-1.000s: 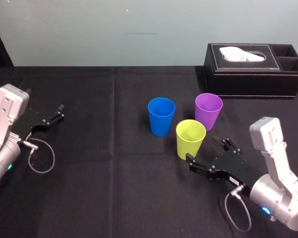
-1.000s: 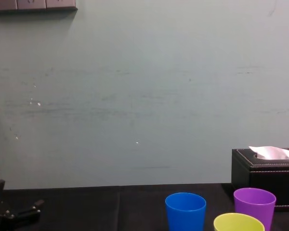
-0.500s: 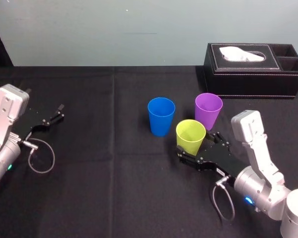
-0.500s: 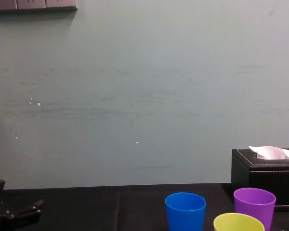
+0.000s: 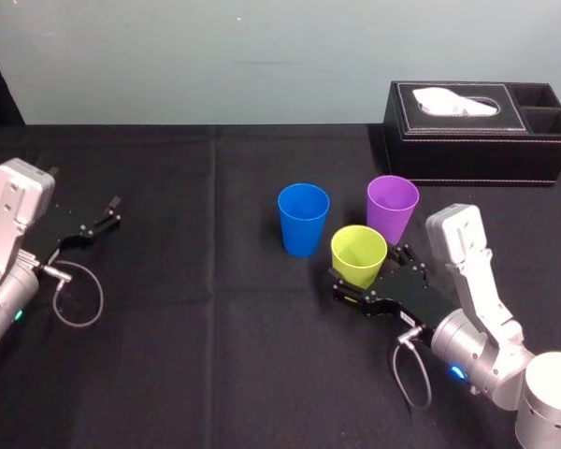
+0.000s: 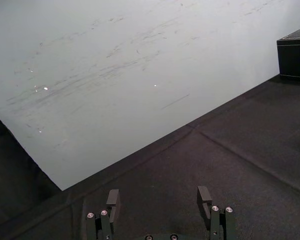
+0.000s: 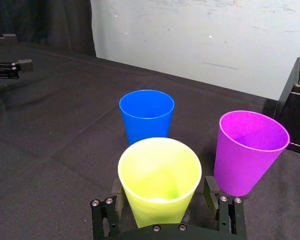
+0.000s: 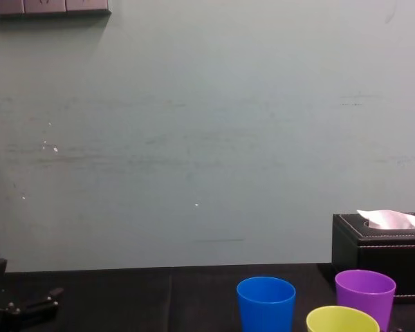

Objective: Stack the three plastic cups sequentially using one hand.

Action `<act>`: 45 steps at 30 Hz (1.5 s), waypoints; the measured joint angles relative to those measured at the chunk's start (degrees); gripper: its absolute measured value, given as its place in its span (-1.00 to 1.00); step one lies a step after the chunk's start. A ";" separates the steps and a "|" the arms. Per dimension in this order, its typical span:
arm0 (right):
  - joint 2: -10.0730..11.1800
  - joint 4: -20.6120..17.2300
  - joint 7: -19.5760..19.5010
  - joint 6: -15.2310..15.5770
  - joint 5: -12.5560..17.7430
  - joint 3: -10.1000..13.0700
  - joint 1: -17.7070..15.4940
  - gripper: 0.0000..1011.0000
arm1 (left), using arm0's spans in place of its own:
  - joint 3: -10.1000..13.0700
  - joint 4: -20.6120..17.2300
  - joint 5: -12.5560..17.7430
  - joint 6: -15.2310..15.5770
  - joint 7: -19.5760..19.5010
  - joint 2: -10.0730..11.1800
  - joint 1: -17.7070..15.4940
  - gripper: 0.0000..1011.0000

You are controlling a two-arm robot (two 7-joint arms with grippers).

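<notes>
**Operator:** Where is my right end effector now?

**Observer:** You find the right end effector (image 5: 372, 269) in the lower right part of the head view, low over the black tabletop (image 5: 168, 355). It is spread wide. The yellow-green cup (image 5: 359, 257) stands upright between its fingers (image 7: 210, 192), near the centre of that view. In the right wrist view you see one finger on each side of the cup's lower part. I cannot tell if the pads touch the plastic, and it does not look clamped.

**Operator:** And the other two cups?

**Observer:** The blue cup (image 5: 303, 220) is just up and left of the yellow-green one in the head view. The purple cup (image 5: 393, 208) is just up and right of it. Both are upright with the mouth up, each standing by itself on the tabletop, near the yellow-green cup. In the chest view you see all three rims along the bottom edge, right of the middle.

**Operator:** What is behind them?

**Observer:** A black tissue box (image 5: 477, 131) sits at the upper right of the head view, with a white tissue on top.

**Operator:** My left arm?

**Observer:** Your left end effector (image 5: 107, 215) is at the left edge of the head view, well apart from the cups. Its fingers are parted and grip nothing.
</notes>
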 joint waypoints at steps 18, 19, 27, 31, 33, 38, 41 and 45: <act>0.18 -0.07 0.04 -0.10 0.21 -0.06 -0.02 0.48 | 0.00 0.00 0.00 0.00 0.00 0.00 0.00 1.00; 0.18 -0.08 0.05 -0.11 0.23 -0.07 -0.02 0.46 | 0.00 0.00 0.00 0.00 0.00 0.00 0.00 1.00; 0.79 -2.77 1.85 0.00 0.65 0.89 -0.88 0.44 | 0.00 0.00 0.00 0.00 0.00 0.00 0.00 1.00; 1.06 -6.25 3.00 1.59 1.50 2.37 -1.36 0.44 | 0.00 0.00 0.00 0.00 0.00 0.00 0.00 1.00; 1.08 -8.33 3.50 2.86 1.90 3.14 -1.32 0.44 | 0.00 0.00 0.00 0.00 0.00 0.00 0.00 1.00; 0.88 -11.12 4.85 5.54 2.58 4.00 0.16 0.44 | 0.00 0.00 0.00 0.00 0.00 0.00 0.00 1.00; 0.68 -11.55 5.45 7.04 2.60 3.78 1.69 0.44 | 0.00 0.00 0.00 0.00 0.00 0.00 0.00 1.00; -0.31 -10.52 6.27 9.64 1.72 2.20 6.14 0.44 | 0.00 0.00 0.00 0.00 0.00 0.00 0.00 1.00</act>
